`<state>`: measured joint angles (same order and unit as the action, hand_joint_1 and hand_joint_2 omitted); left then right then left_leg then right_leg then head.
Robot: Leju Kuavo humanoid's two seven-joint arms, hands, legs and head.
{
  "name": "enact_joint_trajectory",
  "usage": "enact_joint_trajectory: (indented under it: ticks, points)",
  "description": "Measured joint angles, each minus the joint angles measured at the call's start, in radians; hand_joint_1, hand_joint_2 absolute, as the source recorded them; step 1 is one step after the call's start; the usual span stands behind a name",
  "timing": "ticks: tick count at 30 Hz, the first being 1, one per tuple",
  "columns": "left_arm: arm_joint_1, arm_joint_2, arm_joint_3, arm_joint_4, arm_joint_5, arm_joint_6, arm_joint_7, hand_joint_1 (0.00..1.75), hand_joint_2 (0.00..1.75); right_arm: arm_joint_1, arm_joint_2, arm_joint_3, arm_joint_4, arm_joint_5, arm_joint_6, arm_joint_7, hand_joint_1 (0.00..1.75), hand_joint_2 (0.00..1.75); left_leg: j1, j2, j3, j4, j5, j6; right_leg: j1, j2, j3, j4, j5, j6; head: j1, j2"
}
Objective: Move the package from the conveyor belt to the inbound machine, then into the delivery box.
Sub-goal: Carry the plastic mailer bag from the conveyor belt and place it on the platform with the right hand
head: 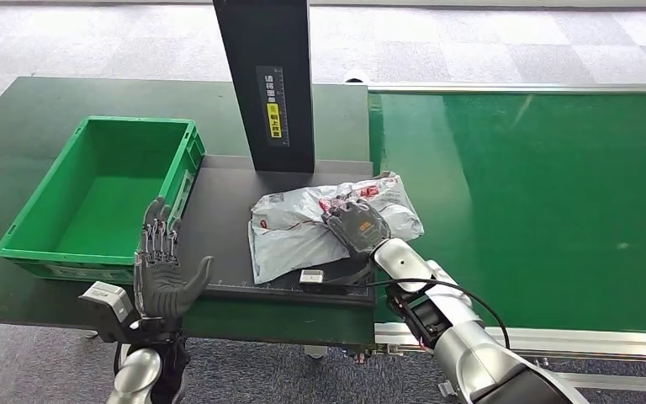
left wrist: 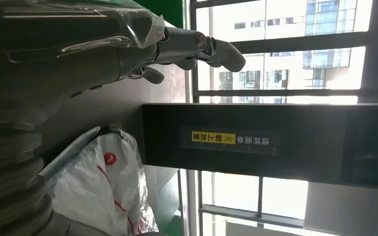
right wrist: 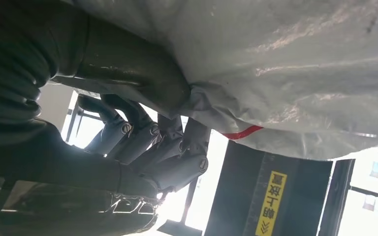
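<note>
The grey plastic package (head: 303, 227) with red print lies crumpled on the black platform (head: 219, 210) of the inbound machine, in front of its black column (head: 265, 84). My right hand (head: 356, 225) lies on the package's right part. In the right wrist view its thumb (right wrist: 128, 69) digs into a fold of the package (right wrist: 285, 64) while the fingers (right wrist: 167, 147) curl on the other side, so it grips the bag. My left hand (head: 161, 269) stands upright and open at the table's front edge, between the green delivery box (head: 46, 181) and the platform, holding nothing.
The green conveyor belt (head: 538, 202) runs to the right of the platform with a metal rail along its near side. The delivery box is empty and sits on the dark table (head: 17, 118) at left. The left wrist view shows the column (left wrist: 256, 142) and the package (left wrist: 98, 187).
</note>
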<state>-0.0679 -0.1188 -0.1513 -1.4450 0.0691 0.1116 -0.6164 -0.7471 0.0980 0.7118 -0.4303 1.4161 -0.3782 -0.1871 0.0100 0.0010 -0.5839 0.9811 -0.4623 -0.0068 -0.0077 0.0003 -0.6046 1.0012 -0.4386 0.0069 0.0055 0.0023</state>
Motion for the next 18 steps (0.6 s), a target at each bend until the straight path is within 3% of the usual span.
enact_joint_trajectory:
  ticks: [2,6,10,11,12,14,15,16,18]
  points:
    - [-0.010,-0.002,-0.007,0.009,0.004,-0.017,0.003,0.00,1.75,0.001,0.015,-0.004,0.010,-0.054,-0.008,-0.036,1.75,1.75,0.000,0.000,0.000,0.000,0.000,0.000,0.000,0.000,0.000,0.000,0.000,0.000,0.000,0.000]
    - [-0.029,-0.008,-0.020,0.030,0.000,-0.032,0.003,0.00,1.75,0.009,0.045,-0.044,0.019,-0.232,-0.033,-0.188,1.75,1.75,0.000,0.000,0.000,0.000,0.000,0.000,0.000,0.000,0.000,0.000,0.000,0.000,0.000,0.000]
    - [-0.036,-0.012,-0.026,0.040,-0.003,-0.036,0.003,0.00,1.75,0.015,0.057,-0.081,0.020,-0.290,-0.046,-0.237,1.69,1.75,0.000,0.000,0.000,0.000,0.000,0.000,0.000,0.000,0.000,0.000,0.000,0.000,0.000,0.000]
    - [-0.037,-0.013,-0.026,0.041,0.002,-0.044,0.007,0.00,1.75,0.017,0.058,-0.088,0.020,-0.307,-0.045,-0.244,1.54,1.75,0.000,0.000,0.000,0.000,0.000,0.000,0.000,0.000,0.000,0.000,0.000,0.000,0.000,0.000]
    - [-0.037,-0.013,-0.027,0.043,0.010,-0.057,0.012,0.00,1.75,0.019,0.058,-0.097,0.020,-0.335,-0.040,-0.254,1.26,1.75,0.000,0.000,0.000,0.000,0.000,0.000,0.000,0.000,0.000,0.000,0.000,0.000,0.000,0.000]
    - [-0.039,-0.014,-0.031,0.050,0.027,-0.085,0.022,0.00,1.75,0.025,0.057,-0.125,0.017,-0.428,-0.011,-0.282,0.49,1.75,0.000,0.000,0.000,0.000,0.000,0.000,0.000,0.000,0.000,0.000,0.000,0.000,0.000,0.000]
    - [-0.040,-0.014,-0.033,0.055,0.032,-0.093,0.023,0.00,1.75,0.029,0.056,-0.145,0.013,-0.489,0.016,-0.297,0.21,1.75,0.000,0.000,0.000,0.000,0.000,0.000,0.000,0.000,0.000,0.000,0.000,0.000,0.000,0.000]
    - [-0.041,-0.014,-0.036,0.060,0.034,-0.095,0.021,0.00,1.75,0.035,0.053,-0.167,0.006,-0.555,0.050,-0.312,0.07,1.75,0.000,0.000,0.000,0.000,0.000,0.000,0.000,0.000,0.000,0.000,0.000,0.000,0.000,0.000]
    - [-0.047,-0.014,-0.042,0.075,0.040,-0.094,0.016,0.00,1.75,0.052,0.043,-0.224,-0.018,-0.713,0.168,-0.335,0.05,1.75,0.000,0.000,0.000,0.000,0.000,0.000,0.000,0.000,0.000,0.000,0.000,0.000,0.000,0.000]
